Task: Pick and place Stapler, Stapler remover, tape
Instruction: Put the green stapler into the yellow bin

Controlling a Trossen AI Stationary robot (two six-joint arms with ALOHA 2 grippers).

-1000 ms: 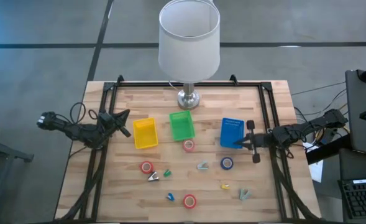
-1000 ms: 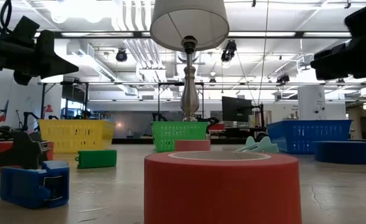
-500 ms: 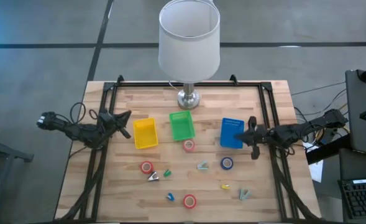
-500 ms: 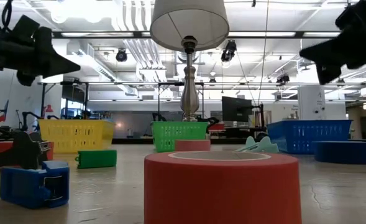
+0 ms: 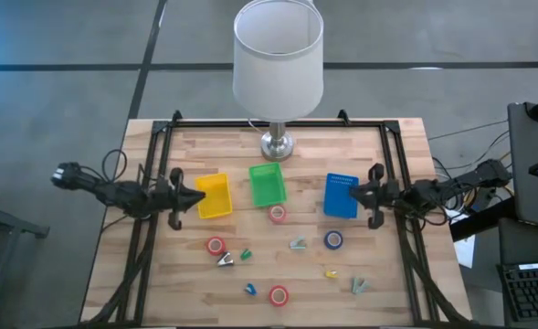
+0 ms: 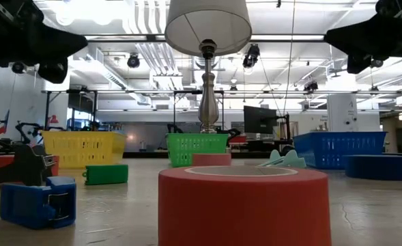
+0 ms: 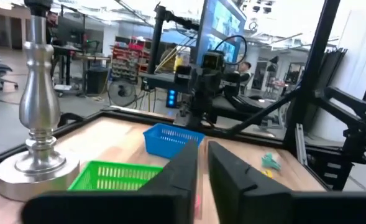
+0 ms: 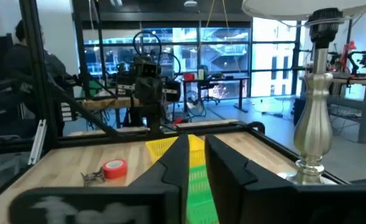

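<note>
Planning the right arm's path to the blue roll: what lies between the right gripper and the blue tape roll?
In the high view, the blue tray's near right corner and then bare wood separate the right gripper from the blue tape roll.

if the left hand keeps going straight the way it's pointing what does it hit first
The left hand points across the table toward the yellow tray, but it would probably pass over that tray without hitting it. It is riding higher than the tray.

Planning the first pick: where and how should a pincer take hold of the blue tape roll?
The blue tape roll lies flat, hole up, on the table. Probably best to come straight down and pinch across its outer rim, or one finger in the hole. The right pincer is nearest.
</note>
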